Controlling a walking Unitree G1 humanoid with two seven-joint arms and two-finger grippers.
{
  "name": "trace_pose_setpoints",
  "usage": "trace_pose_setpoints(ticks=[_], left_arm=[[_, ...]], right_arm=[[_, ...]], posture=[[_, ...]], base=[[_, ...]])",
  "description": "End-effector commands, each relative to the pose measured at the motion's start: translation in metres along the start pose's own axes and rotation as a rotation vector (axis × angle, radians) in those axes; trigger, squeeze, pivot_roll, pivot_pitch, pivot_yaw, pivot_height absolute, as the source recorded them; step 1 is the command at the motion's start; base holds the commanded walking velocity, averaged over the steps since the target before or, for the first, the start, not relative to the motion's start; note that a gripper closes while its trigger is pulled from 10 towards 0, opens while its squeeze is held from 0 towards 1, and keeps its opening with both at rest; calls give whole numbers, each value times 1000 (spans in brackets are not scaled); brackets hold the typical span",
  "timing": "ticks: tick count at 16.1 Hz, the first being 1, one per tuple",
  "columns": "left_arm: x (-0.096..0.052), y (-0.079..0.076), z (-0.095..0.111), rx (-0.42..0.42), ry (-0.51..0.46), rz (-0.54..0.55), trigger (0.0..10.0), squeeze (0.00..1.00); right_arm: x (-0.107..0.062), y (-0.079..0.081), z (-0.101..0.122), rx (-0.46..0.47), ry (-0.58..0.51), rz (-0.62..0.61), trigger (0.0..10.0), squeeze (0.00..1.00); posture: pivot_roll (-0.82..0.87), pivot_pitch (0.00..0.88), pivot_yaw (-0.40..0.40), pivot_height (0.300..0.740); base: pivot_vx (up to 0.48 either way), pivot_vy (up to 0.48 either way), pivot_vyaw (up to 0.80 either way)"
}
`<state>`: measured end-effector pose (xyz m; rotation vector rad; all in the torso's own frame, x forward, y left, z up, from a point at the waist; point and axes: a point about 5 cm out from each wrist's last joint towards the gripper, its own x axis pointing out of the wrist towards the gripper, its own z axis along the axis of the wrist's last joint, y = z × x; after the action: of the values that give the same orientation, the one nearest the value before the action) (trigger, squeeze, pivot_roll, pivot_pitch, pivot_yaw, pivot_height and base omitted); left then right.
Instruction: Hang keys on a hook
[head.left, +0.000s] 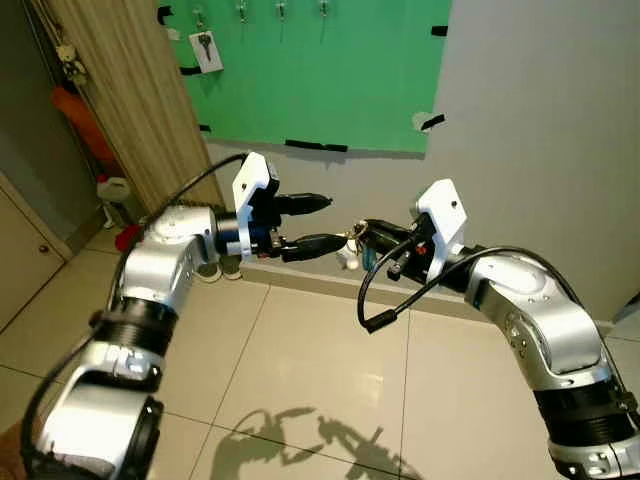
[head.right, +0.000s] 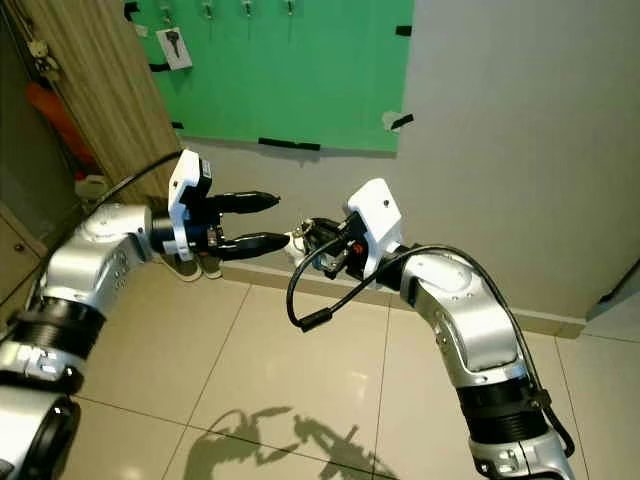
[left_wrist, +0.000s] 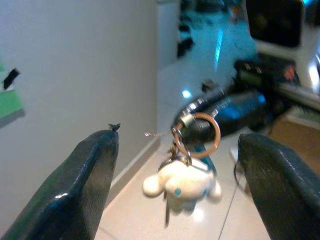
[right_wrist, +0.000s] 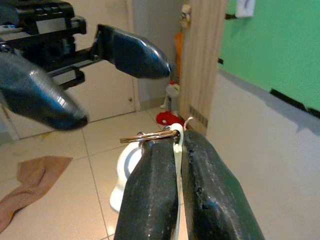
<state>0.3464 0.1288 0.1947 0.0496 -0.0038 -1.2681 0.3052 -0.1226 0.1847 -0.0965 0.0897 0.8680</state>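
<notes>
Keys (left_wrist: 186, 165) on a gold ring with a white plush charm hung pinched in the right claw (right_wrist: 175, 150) — held out toward the left claw (head.left: 318, 222), whose fingers stood spread. Hanging remained undone: the hooks (head.left: 281, 10) on the green board (head.left: 330, 80) sat well above.

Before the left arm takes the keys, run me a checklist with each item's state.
1. Right gripper shut on the keys: ok.
2. Left gripper jaws open: ok.
3. Key ring sits in the gap between the left jaws: not yet.
4. White plush charm hangs free below the ring: ok.
5. Hooks on the green board free: one holds a tag, the others look bare.
6. Ring size fits a hook: cannot tell.
</notes>
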Motion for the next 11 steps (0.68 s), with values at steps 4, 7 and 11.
trace_pose_setpoints(ticks=[4, 7, 11], left_arm=[[7, -9, -44, -254, -59, 311, 10000, 0], [11, -17, -67, -382, -63, 512, 10000, 0], [14, -36, -83, -386, -11, 551, 10000, 0]], right_arm=[[-4, 13, -41, 82, 204, -6, 0, 0], [-4, 12, -54, 212, 231, -55, 0, 0], [0, 16, -56, 508, 148, -58, 0, 0]], posture=[[-26, 0, 127, 740], [-19, 0, 109, 740], [-8, 0, 85, 740]], base=[[0, 0, 0], [0, 0, 0], [0, 0, 0]])
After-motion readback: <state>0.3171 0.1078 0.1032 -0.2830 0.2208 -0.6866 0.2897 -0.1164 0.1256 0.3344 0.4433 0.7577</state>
